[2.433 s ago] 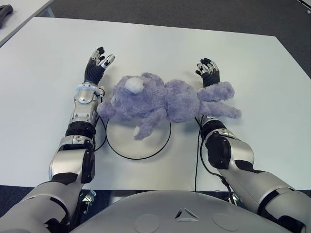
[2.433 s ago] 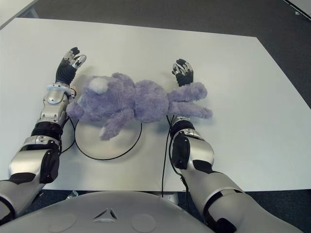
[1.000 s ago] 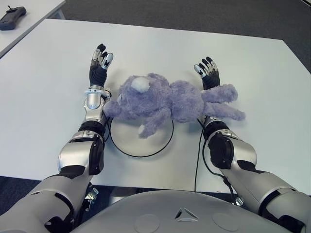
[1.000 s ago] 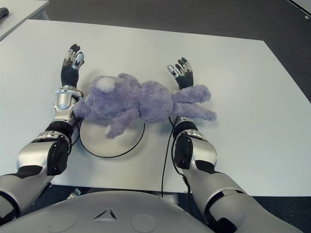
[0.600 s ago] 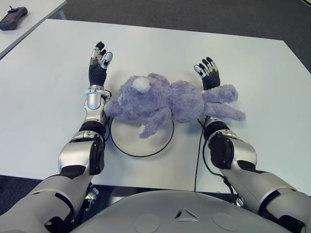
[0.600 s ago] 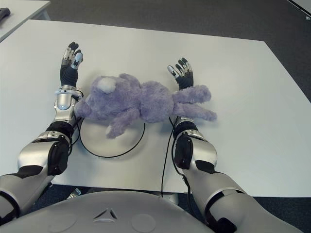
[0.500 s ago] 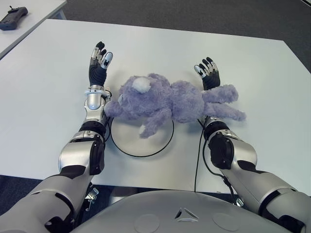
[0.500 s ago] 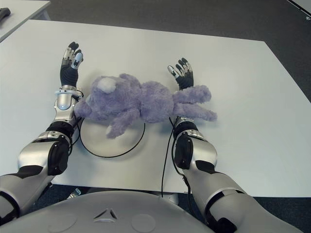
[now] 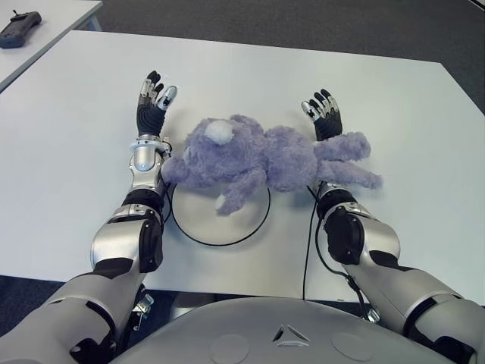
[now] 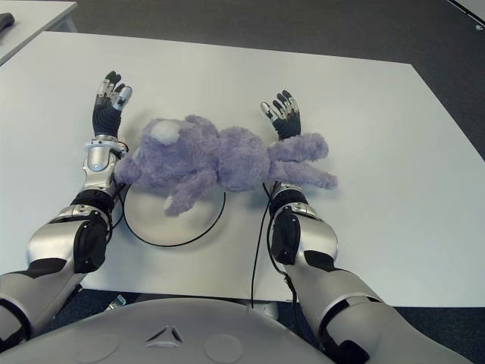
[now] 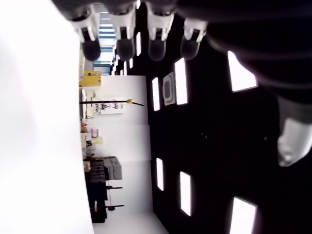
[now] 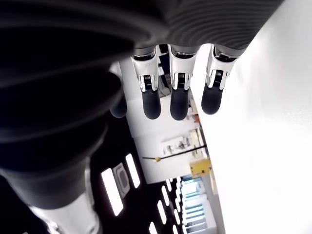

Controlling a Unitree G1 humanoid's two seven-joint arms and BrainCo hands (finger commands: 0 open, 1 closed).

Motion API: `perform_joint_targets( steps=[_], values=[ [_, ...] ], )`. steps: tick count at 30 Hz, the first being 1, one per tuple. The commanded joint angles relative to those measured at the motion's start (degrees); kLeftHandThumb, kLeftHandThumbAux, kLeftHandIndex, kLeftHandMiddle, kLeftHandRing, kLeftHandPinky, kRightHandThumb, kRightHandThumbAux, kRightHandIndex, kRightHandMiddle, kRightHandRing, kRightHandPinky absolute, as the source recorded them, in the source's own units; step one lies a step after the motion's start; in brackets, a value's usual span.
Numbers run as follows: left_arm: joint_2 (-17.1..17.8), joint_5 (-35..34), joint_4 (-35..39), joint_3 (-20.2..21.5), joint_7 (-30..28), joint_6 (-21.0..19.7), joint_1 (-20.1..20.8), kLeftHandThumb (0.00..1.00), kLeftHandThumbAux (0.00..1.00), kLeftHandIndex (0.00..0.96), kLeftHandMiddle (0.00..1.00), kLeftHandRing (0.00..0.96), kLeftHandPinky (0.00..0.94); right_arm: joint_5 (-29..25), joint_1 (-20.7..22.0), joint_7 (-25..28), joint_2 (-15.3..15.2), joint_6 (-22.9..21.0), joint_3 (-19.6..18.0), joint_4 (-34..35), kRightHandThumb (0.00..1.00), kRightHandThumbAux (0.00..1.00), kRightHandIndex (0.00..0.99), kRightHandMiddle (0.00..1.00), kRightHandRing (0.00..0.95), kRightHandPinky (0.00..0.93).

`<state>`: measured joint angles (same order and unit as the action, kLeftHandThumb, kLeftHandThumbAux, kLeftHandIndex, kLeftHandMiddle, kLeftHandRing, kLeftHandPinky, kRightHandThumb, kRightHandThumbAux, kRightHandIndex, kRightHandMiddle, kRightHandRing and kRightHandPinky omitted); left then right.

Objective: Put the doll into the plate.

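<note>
A fluffy purple doll [image 9: 265,159] lies across both my forearms above the white table. Its head with a white muzzle hangs over the far part of the white, black-rimmed plate [image 9: 197,224], and one limb dangles onto the plate. Its legs stretch right, over my right wrist. My left hand [image 9: 154,98] reaches past the doll's head with fingers spread and holds nothing. My right hand [image 9: 323,114] pokes out beyond the doll's body, also open and holding nothing. Both wrist views show straight fingers [image 12: 178,92] with nothing between them.
The white table [image 9: 68,136] extends well around the plate on every side. A second table at the far left carries a black device [image 9: 19,18]. Dark floor lies beyond the far edge.
My left hand has drawn back slightly toward the doll's head. The doll, the plate and my right hand stay where they were.
</note>
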<state>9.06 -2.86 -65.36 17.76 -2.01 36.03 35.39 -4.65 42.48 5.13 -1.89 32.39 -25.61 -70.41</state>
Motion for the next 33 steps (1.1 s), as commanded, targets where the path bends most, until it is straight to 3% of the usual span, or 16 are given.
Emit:
perform_joint_targets(
  steps=[1, 8, 14, 33],
  values=[
    [-7.0, -3.5, -9.4, 2.6, 0.6, -5.9, -13.5, 0.000, 0.635, 0.000, 0.017, 0.005, 0.039, -0.4, -13.3, -1.6, 3.3, -3.9, 0.3, -6.4, 0.131, 0.835, 0.109, 0.138, 0.125, 0.146],
    [-7.0, -2.3, -9.2, 2.8, 3.1, -7.4, -13.3, 0.000, 0.705, 0.015, 0.025, 0.020, 0.052, -0.8, -13.1, -1.5, 3.5, -4.9, 0.5, -6.3, 0.068, 0.844, 0.102, 0.124, 0.114, 0.130],
    [-6.9, -0.9, -9.0, 1.8, 4.8, -7.4, -13.5, 0.000, 0.709, 0.021, 0.028, 0.025, 0.055, -0.3, -13.1, -1.9, 3.5, -4.8, 1.3, -6.3, 0.009, 0.852, 0.095, 0.124, 0.116, 0.137],
    [-6.8, -0.5, -8.9, 1.3, 5.4, -7.1, -13.6, 0.000, 0.682, 0.027, 0.043, 0.034, 0.052, -0.9, -13.2, -2.1, 3.7, -4.7, 1.6, -6.2, 0.000, 0.858, 0.095, 0.124, 0.114, 0.127]
  ],
)
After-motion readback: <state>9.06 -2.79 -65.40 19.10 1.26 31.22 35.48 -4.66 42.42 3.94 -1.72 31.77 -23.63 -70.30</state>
